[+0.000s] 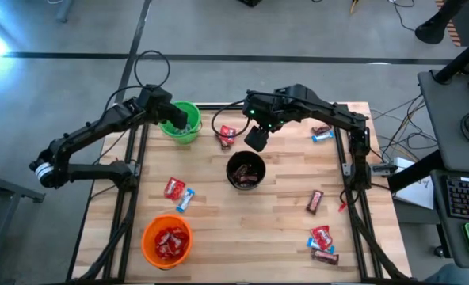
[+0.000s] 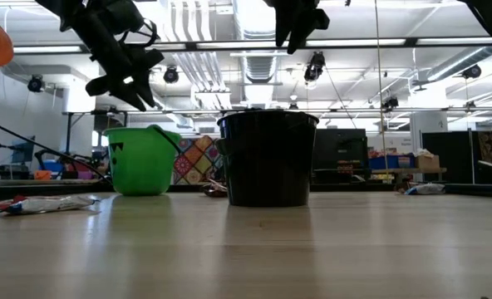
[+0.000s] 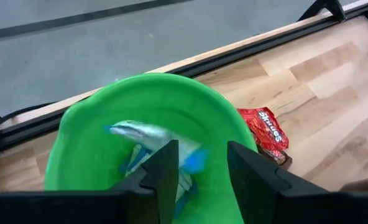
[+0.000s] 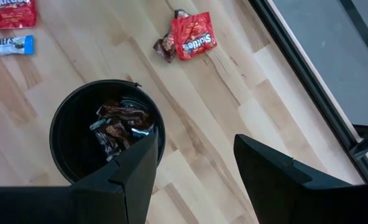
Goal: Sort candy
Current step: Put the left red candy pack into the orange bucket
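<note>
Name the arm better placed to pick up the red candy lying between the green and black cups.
Right. The right gripper hangs open beside that red candy, while the left gripper is over the green cup.

Overhead camera is looking straight down; the low one is peering level across; both are catching the black cup (image 1: 245, 170) (image 2: 268, 158).

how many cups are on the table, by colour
green cup: 1
black cup: 1
orange cup: 1
total: 3
</note>
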